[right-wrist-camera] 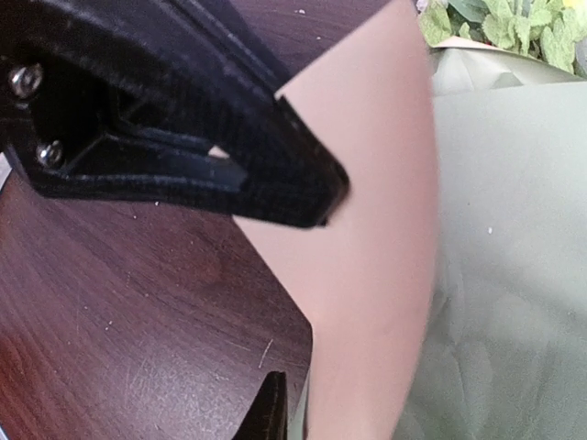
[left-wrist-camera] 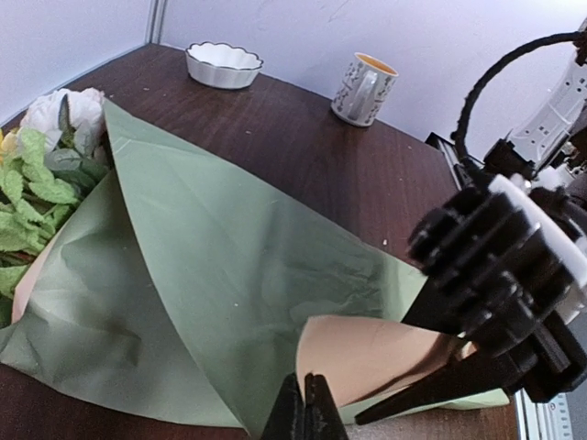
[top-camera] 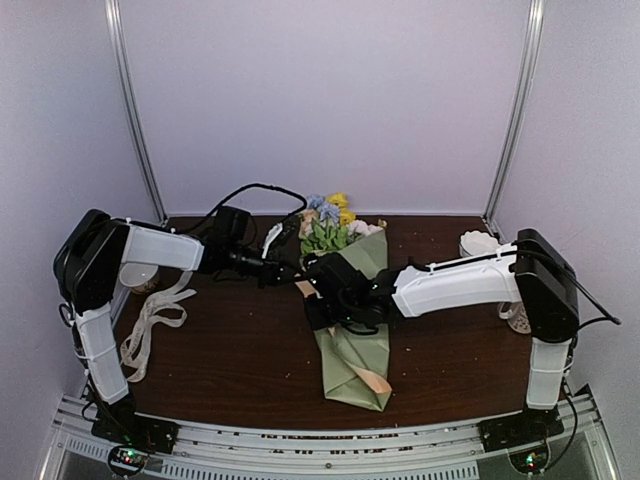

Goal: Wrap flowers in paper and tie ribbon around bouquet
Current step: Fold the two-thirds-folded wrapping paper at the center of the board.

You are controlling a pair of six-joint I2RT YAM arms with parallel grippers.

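Top external: wrapping step in hand, judged close to done; tying not yet begun. At table (top-camera: 240, 365) centre, bouquet (top-camera: 355, 360) lying flat, flowers (top-camera: 330, 228) toward 12 o'clock, pointed foot toward 6. Far off at 9 o'clock, well apart from both grippers: ribbon (top-camera: 150, 320), dropped in loose loops, untouched. Over at 2 to 3 o'clock, bowl (top-camera: 478, 243) and cup (left-wrist-camera: 365, 87), clear of the work.

Looks like a cone of paper (left-wrist-camera: 211, 266), sage side out, lightly creased, one fold running diagonally across. Tan flap curling up at the lower edge, so not closed all the way. Green leaves and a pale bloom poking from the wide mouth.

Left gripper (left-wrist-camera: 307, 411): fingers pressed together on the edge of the tan flap. Cannot tell whether pinching paper or only resting on it. Right gripper (right-wrist-camera: 298, 289): jaws parted, straddling the tan flap, one finger above and one below, no clamp seen.

Next, as a judgement: press or tuck the flap flat against the cone, keep the wrap held shut with one gripper, then reach toward 9 o'clock for the ribbon. Calls for a light, steady hold. Likely to spring open if let go, and thin enough to crumple under a hard squeeze.
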